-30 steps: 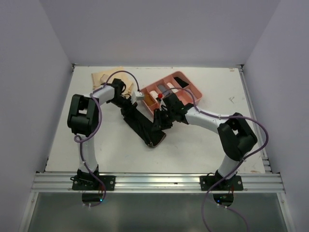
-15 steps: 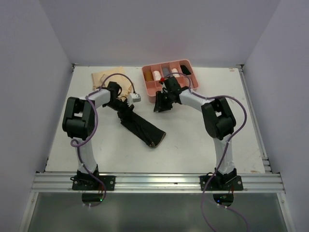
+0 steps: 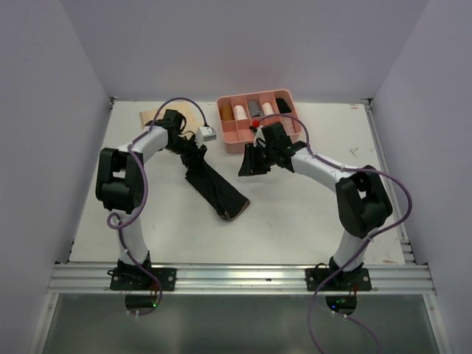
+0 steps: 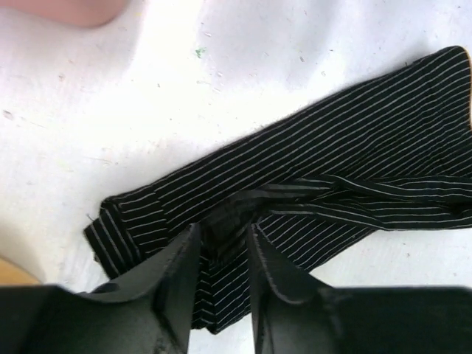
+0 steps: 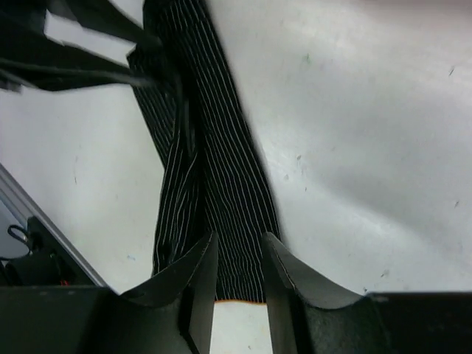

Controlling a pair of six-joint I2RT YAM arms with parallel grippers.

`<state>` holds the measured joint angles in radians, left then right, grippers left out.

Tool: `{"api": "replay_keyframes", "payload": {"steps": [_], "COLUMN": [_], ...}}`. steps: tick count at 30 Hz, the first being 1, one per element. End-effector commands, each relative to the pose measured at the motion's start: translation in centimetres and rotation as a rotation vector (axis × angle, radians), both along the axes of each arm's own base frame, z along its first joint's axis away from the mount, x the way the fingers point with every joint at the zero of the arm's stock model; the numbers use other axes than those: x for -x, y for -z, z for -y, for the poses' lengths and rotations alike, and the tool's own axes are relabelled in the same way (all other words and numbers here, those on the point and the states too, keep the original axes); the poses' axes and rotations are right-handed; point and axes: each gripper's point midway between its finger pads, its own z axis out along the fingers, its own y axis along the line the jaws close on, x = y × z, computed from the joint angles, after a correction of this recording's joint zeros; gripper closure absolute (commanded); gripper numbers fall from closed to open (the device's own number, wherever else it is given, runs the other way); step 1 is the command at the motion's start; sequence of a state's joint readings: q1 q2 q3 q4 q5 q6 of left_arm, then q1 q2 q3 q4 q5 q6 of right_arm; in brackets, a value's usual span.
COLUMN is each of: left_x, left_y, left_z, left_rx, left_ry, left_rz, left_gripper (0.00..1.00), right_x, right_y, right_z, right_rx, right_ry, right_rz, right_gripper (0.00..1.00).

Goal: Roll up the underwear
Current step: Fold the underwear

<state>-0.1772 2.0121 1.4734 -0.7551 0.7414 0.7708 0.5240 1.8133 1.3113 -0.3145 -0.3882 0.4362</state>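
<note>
The black pin-striped underwear [image 3: 217, 190] lies folded into a long narrow strip on the white table, running from upper left to lower right. My left gripper [image 3: 193, 153] sits low on its upper end. In the left wrist view the left gripper [image 4: 221, 232] has its fingers parted, and a raised fold of the underwear [image 4: 332, 162] lies between the tips. My right gripper [image 3: 245, 166] hovers to the right of the strip, open and empty. In the right wrist view the right gripper [image 5: 240, 240] frames the underwear's [image 5: 221, 162] orange-edged lower end below it. A pale tan garment [image 3: 150, 116] lies flat at the back left.
The pink divided tray [image 3: 243, 138] stands at the back centre with several rolled pieces in its compartments, just behind my right gripper. A metal rail [image 3: 236, 276] runs along the near edge of the table. Walls close in on both sides.
The right gripper left the strip's middle, went to the tray, which now sits straighter and further back, then drew back. The left jaws have parted, and the strip's upper end has shifted.
</note>
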Motion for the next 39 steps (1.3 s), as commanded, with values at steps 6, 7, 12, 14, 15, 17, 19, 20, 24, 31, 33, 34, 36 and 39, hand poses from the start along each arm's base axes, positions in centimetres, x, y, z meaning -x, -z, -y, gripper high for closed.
{"api": "replay_keyframes", "payload": {"steps": [6,7,12,14,15,17,19,20,24,31,33,34,36,39], "left_x": [-2.6,-2.3,-0.7,1.8,2.7,5.0,6.5,6.7,5.3,0.0,-1.7,-2.4,-4.7,-6.9], "left_y": [-4.1,-4.3,-5.6,-4.2,-3.5,-1.8,0.1,0.7,1.8,2.8,2.0,2.8,1.7,0.2], "left_z": [1.1,0.9,-3.5,-5.3,-5.9,-6.1,-5.7,-5.2,-2.3,2.1,3.6,4.0,5.0,4.9], "left_rx": [-0.007,-0.011,-0.070,-0.121,-0.140,-0.154,-0.155,-0.148,-0.101,-0.043,-0.007,-0.002,0.024,0.010], "left_ry": [-0.043,-0.074,-0.240,-0.267,-0.272,-0.275,-0.292,-0.291,-0.286,-0.294,-0.285,-0.296,-0.303,-0.320], "left_rz": [0.126,0.110,0.100,0.049,0.036,-0.004,-0.071,-0.092,-0.134,-0.145,-0.117,-0.134,-0.096,-0.024], "left_gripper": [0.48,0.47,0.49,0.56,0.58,0.62,0.66,0.69,0.73,0.76,0.77,0.77,0.77,0.75], "right_x": [5.7,6.3,8.6,10.2,10.6,12.5,13.7,14.4,15.5,14.5,13.2,12.2,11.2,10.1], "right_y": [6.6,7.6,9.9,10.3,10.2,9.9,9.6,8.7,7.5,5.7,3.5,2.5,-0.8,-3.8], "right_z": [-1.5,-1.3,-0.4,0.2,0.2,-0.1,-0.5,-1.3,-3.1,-4.5,-4.2,-3.8,-2.8,-0.9], "right_rx": [0.008,0.032,0.073,0.085,0.082,0.057,0.031,0.004,-0.053,-0.100,-0.118,-0.112,-0.130,-0.049], "right_ry": [-0.067,-0.068,-0.060,-0.051,-0.050,-0.043,-0.021,-0.037,-0.036,0.022,0.063,0.096,0.129,0.140], "right_rz": [-0.123,-0.134,-0.182,-0.200,-0.199,-0.220,-0.234,-0.220,-0.219,-0.200,-0.112,-0.050,0.054,0.183], "right_gripper": [0.67,0.68,0.72,0.73,0.74,0.74,0.75,0.75,0.76,0.70,0.68,0.67,0.65,0.62]}}
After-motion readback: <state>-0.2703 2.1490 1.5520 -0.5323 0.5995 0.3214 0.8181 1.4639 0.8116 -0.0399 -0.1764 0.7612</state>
